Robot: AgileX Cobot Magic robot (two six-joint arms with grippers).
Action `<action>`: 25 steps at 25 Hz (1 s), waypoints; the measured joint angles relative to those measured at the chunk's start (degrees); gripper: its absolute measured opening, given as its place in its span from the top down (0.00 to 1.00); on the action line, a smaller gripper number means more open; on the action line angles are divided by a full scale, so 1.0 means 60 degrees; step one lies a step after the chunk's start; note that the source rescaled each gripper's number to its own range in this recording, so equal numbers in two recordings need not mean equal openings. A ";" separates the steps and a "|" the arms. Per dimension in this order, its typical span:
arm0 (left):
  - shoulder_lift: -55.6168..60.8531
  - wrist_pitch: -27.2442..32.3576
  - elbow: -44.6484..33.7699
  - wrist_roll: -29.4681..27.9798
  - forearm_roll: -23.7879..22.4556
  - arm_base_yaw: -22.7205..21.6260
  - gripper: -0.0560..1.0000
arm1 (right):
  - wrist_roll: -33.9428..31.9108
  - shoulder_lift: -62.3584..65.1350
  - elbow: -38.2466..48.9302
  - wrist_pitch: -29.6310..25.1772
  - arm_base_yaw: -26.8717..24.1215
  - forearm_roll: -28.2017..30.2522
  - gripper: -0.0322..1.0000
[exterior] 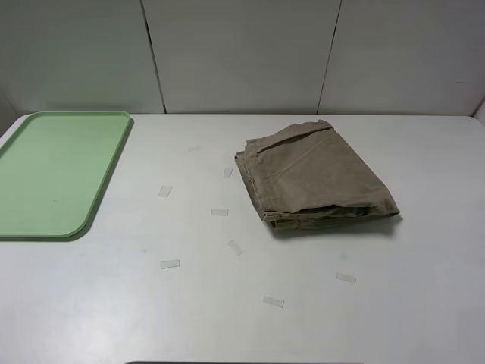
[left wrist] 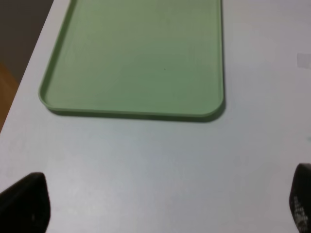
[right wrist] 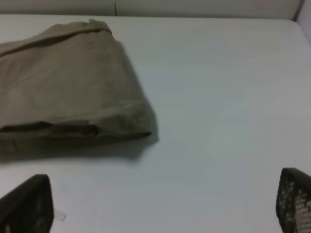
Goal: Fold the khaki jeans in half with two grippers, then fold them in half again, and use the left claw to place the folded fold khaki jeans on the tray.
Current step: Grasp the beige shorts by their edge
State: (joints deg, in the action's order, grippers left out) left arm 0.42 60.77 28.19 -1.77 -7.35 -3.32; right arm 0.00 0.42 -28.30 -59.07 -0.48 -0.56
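The khaki jeans (exterior: 314, 176) lie folded in a compact stack on the white table, right of centre; the right wrist view shows the jeans (right wrist: 68, 87) from the near side. The pale green tray (exterior: 53, 171) sits bare at the far left, and the left wrist view looks down on the tray (left wrist: 141, 58) too. Neither arm shows in the high view. My left gripper (left wrist: 160, 208) hovers open over bare table short of the tray's near rim. My right gripper (right wrist: 160, 206) is open over the table in front of the jeans, touching nothing.
Several small clear tape strips (exterior: 220, 212) are stuck on the table between tray and jeans. A grey panelled wall (exterior: 242, 53) runs along the table's far edge. The table's left edge (left wrist: 24, 87) shows beside the tray.
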 joint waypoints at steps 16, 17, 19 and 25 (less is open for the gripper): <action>0.0000 0.0000 0.0000 0.0000 0.0000 0.0000 0.01 | 0.0000 0.0000 0.0001 0.0024 0.0010 0.0028 0.00; 0.0000 0.0000 0.0000 0.0000 0.0000 0.0000 0.01 | 0.0000 0.0000 0.0001 0.0024 0.0010 0.0028 0.00; 0.0000 0.0000 0.0000 0.0000 0.0000 0.0000 0.01 | 0.0000 0.0000 0.0001 0.0024 0.0010 0.0028 0.00; 0.0000 0.0000 0.0000 0.0000 0.0000 0.0000 0.01 | 0.0000 0.0000 0.0001 0.0024 0.0010 0.0028 0.00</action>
State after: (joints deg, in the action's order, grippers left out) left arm 0.42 60.77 28.19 -1.77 -7.35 -3.32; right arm 0.00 0.42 -28.30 -58.92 -0.42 -0.39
